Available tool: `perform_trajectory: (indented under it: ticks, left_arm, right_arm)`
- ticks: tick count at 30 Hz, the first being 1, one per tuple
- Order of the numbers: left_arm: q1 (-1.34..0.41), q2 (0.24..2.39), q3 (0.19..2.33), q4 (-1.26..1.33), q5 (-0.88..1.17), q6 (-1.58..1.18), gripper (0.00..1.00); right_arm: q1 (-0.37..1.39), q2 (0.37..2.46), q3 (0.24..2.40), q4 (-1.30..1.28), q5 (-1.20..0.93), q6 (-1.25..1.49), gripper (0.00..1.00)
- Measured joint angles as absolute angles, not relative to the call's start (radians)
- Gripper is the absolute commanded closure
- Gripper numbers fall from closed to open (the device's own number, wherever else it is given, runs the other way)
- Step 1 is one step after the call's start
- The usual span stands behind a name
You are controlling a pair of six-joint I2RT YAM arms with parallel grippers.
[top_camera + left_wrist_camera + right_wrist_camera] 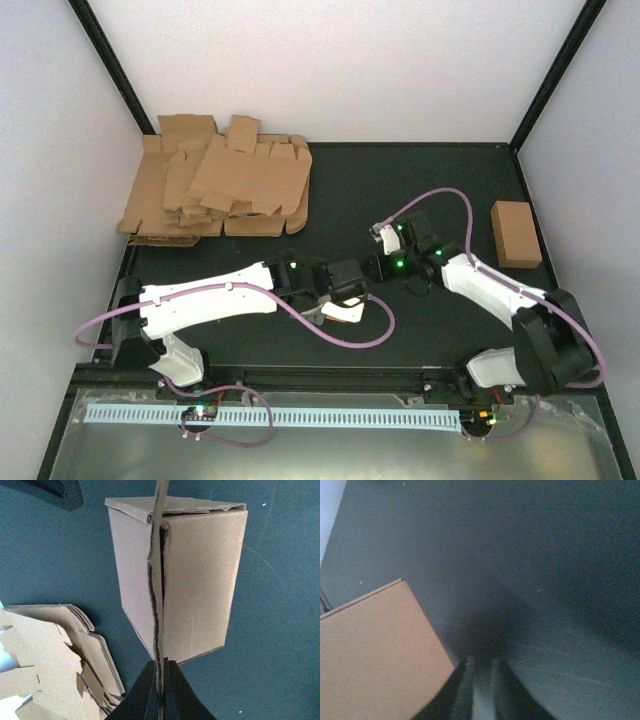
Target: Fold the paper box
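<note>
The paper box (200,580) is a brown carton with a loose flap at its top, seen in the left wrist view over the dark table. My left gripper (161,667) is shut on a thin flap edge (159,555) that runs up the carton's middle. In the top view the left gripper (345,295) is at the table's centre and the carton is mostly hidden beneath it. My right gripper (380,264) is close beside it. In the right wrist view the right gripper (482,667) is slightly open and empty, low over the table, with a brown cardboard face (375,650) just to its left.
A heap of flat brown blanks (220,185) lies at the back left and also shows in the left wrist view (50,655). A smooth closed brown box (515,233) sits at the right. White walls enclose the dark table (420,180). Purple cables loop near both arms.
</note>
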State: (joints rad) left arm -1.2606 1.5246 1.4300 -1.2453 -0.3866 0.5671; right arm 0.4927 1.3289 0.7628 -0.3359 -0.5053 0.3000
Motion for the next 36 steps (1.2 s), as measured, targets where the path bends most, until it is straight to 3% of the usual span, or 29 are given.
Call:
perform_trajectory:
  ticks: [14, 31, 36]
  left_arm:
    - [-1.261, 1.525, 1.451, -1.281, -0.389, 0.577, 0.98]
    - [-1.228, 1.59, 1.451, -1.249, -0.349, 0.606, 0.97]
    - [-1.212, 1.614, 1.451, -1.216, -0.305, 0.63, 0.8]
  right_arm:
    - [0.506, 1.572, 0.757, -0.165, -0.86, 0.331, 0.98]
    - [0.527, 1.671, 0.696, -0.054, -0.927, 0.341, 0.98]
    - [0.527, 1.693, 0.695, -0.051, -0.917, 0.339, 0.98]
